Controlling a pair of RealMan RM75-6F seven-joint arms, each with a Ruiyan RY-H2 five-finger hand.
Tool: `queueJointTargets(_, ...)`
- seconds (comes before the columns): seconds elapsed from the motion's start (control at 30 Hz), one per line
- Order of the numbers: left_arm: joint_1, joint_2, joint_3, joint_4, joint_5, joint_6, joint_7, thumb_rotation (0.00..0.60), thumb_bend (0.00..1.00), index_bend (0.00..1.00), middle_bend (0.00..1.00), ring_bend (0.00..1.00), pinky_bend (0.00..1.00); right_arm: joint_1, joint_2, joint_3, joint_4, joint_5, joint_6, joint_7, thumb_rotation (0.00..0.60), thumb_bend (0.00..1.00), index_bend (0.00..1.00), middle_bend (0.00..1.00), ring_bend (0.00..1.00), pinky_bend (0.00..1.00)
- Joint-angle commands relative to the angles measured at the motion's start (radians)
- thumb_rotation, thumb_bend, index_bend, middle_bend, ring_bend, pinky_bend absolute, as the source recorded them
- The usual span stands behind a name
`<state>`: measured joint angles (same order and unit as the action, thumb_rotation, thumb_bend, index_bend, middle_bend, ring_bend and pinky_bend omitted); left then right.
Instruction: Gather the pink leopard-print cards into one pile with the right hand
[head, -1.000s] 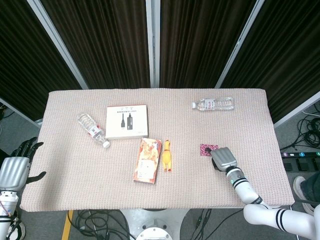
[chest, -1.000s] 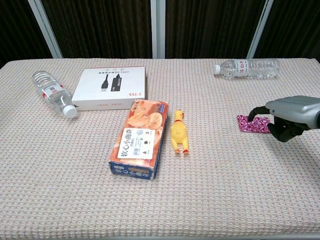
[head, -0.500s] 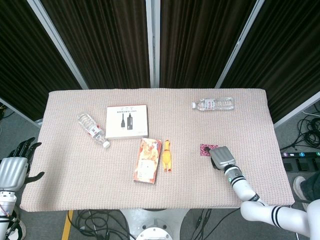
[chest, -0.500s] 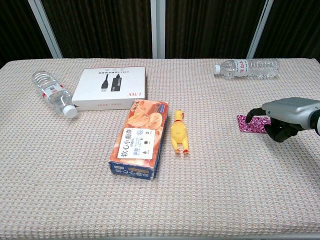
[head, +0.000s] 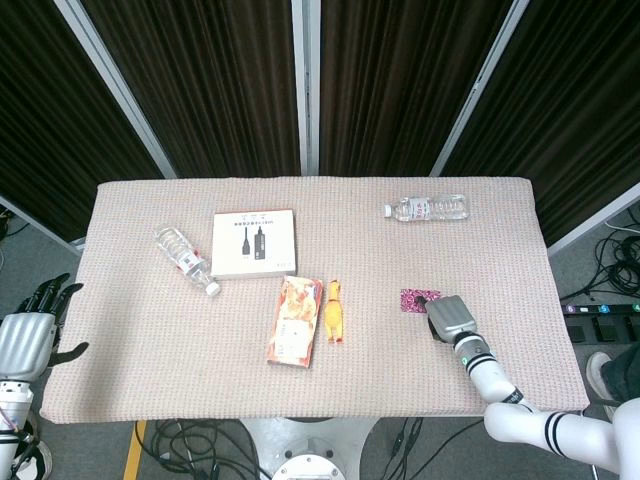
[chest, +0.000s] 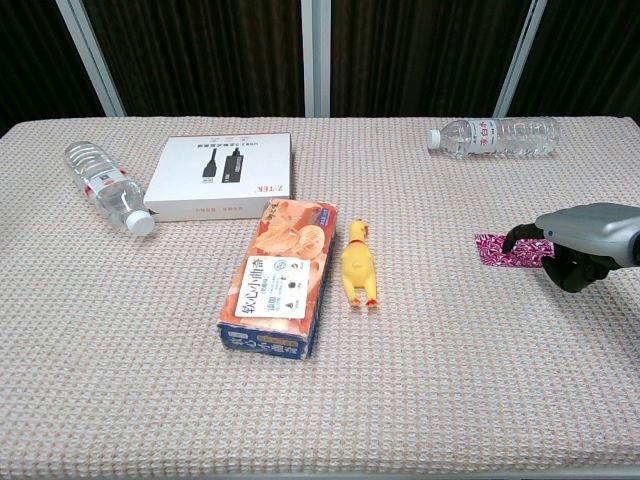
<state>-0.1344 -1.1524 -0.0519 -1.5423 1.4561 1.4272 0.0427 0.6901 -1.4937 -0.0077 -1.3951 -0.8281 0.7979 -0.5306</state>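
Right hand (chest: 580, 245) has drawn back a little toward worktop's right edge vs 0.5 s ago; more of the pink leopard-print cards (chest: 505, 250) is now uncovered. Cards unmoved. Cards: small flat rectangle, magenta-pink w/ dark spot pattern, lying flat on worktop (head: 140, 330) right of centre, betw yellow rubber chicken (head: 334, 310) and right hand. Whether one card or a stack: can't tell at this res. Right hand: grey back up, dark fingers curled down; one fingertip (chest: 515, 235) rests on cards near their middle. Nothing gripped, fingers curled in on nothing. Left hand (head: 28, 335) off worktop's left edge, fingers spread, holding nothing. Also on worktop: orange snack box (head: 292, 322) just left of chicken, white box (head: 254, 243), bottle (head: 185, 259) far left, bottle (head: 427, 208) at rear right.
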Motion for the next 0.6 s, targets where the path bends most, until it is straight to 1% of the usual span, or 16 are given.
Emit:
queueJointTargets(0.03, -0.002, -0.001, -0.001, -0.004, 0.001, -0.002, 0.006, 0.600, 0.00, 0.22, 0.19, 0.13, 0.30, -0.004, 0.007, -0.003, -0.007, -0.002, 0.007, 0.003, 0.600, 0.71, 0.20, 1.00, 1.00, 1.00)
queueJointTargets(0.27, -0.003, -0.001, -0.001, -0.011, 0.001, -0.001, 0.016, 0.600, 0.00, 0.22, 0.19, 0.13, 0.30, -0.008, 0.042, -0.008, -0.024, 0.001, 0.009, 0.009, 0.600, 0.71, 0.21, 1.00, 1.00, 1.00)
queueJointTargets(0.6, -0.003, -0.001, -0.005, -0.006, -0.008, -0.001, 0.011, 0.600, 0.00, 0.22, 0.19, 0.13, 0.30, -0.016, 0.063, -0.024, -0.003, 0.032, -0.003, 0.013, 0.600, 0.71, 0.25, 1.00, 1.00, 1.00)
